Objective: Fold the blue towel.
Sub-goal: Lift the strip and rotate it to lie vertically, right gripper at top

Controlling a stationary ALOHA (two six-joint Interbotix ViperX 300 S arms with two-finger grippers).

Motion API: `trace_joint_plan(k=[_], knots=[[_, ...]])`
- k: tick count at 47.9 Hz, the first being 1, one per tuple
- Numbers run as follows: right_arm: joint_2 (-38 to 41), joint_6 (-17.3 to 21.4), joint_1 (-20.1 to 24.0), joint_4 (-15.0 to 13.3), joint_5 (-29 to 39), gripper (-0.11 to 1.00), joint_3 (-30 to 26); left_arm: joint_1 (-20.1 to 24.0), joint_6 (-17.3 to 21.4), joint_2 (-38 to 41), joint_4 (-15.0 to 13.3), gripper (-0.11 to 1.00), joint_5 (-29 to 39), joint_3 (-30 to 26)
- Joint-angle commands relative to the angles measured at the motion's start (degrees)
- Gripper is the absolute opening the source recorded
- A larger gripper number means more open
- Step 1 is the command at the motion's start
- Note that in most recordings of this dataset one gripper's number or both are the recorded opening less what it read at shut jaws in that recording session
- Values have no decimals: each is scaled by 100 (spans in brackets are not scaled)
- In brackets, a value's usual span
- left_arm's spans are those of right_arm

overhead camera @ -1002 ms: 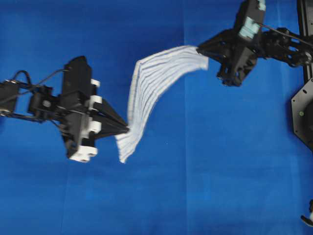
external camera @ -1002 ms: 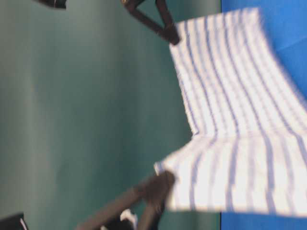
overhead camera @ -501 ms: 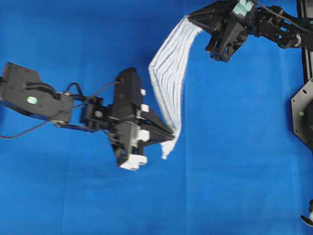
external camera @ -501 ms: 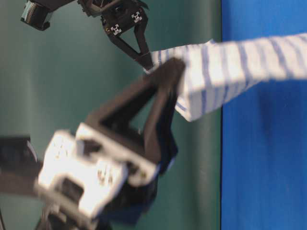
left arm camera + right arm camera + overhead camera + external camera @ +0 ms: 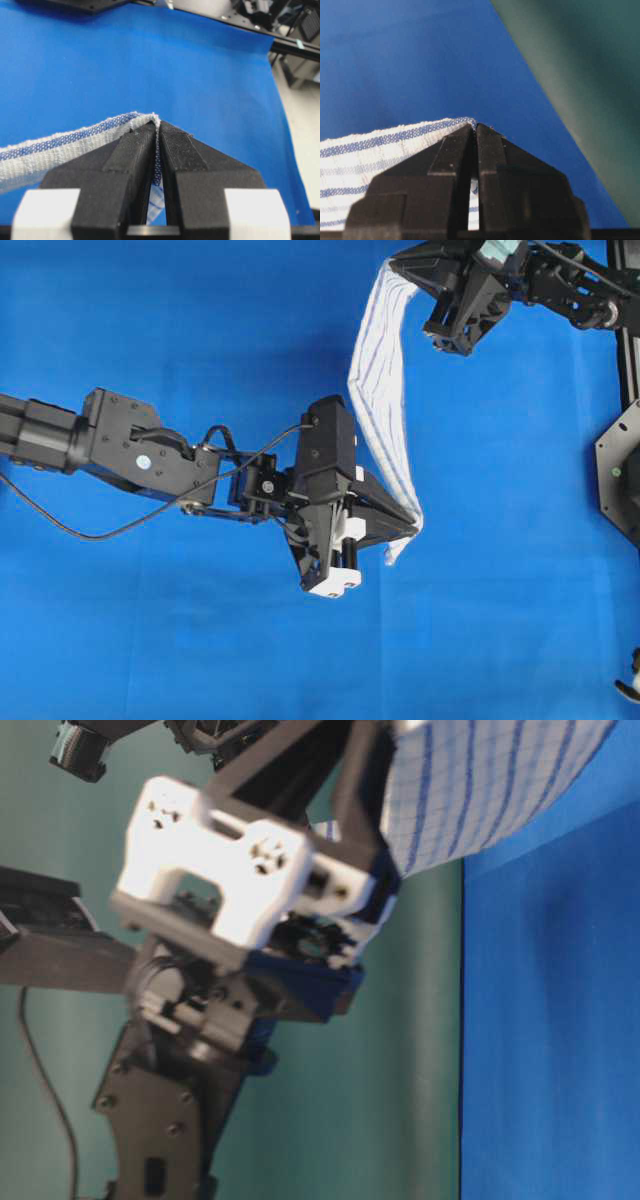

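Note:
The blue towel [image 5: 378, 390], white with thin blue stripes, hangs in the air between both grippers as a narrow band. My left gripper [image 5: 415, 525] is shut on its lower corner at the centre right. At the top right, my right gripper [image 5: 392, 262] is shut on the other corner. The left wrist view shows the towel's edge [image 5: 75, 142] pinched at the left gripper [image 5: 156, 122], running off left. The towel [image 5: 375, 145] is clamped the same way in the right gripper [image 5: 474, 126] in the right wrist view. From table level the towel [image 5: 480, 780] hangs just behind the left gripper's body.
The plain blue table covering [image 5: 150, 340] spreads under everything. A black frame and mounting plate [image 5: 620, 470] stand along the right edge. The left arm [image 5: 130, 455] reaches in from the left, its cable trailing below. A green wall [image 5: 60, 1000] backs the table.
The left gripper has carried its corner rightward across the table, bringing the towel into a narrower hanging band. The right gripper moved up and slightly left, still holding.

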Motion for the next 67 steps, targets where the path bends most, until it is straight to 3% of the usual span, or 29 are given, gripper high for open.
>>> trace_joint_plan(k=[1,18,33,58,62,67], knots=[[62,-35,-18,-9,-26,21,-193,-18,-44,-44,-26,2,-281,-53],[1327,-79,-9,-9,193,21,-949,-53,-475,-132,-369,2,-1107,914],[2276,-79,132,-9,343,21,-1775,-176,-475,-448,-1213,2,-1477,1802],[2874,-35,404,18,466,21,-2259,-334,-677,-694,-1336,3,-1371,2479],[2883,-26,422,9,466,24,-2276,-334,-721,-694,-1345,13,-1266,2470],[2892,-18,422,9,431,53,-2276,-334,-721,-686,-1345,42,-1195,2417]])
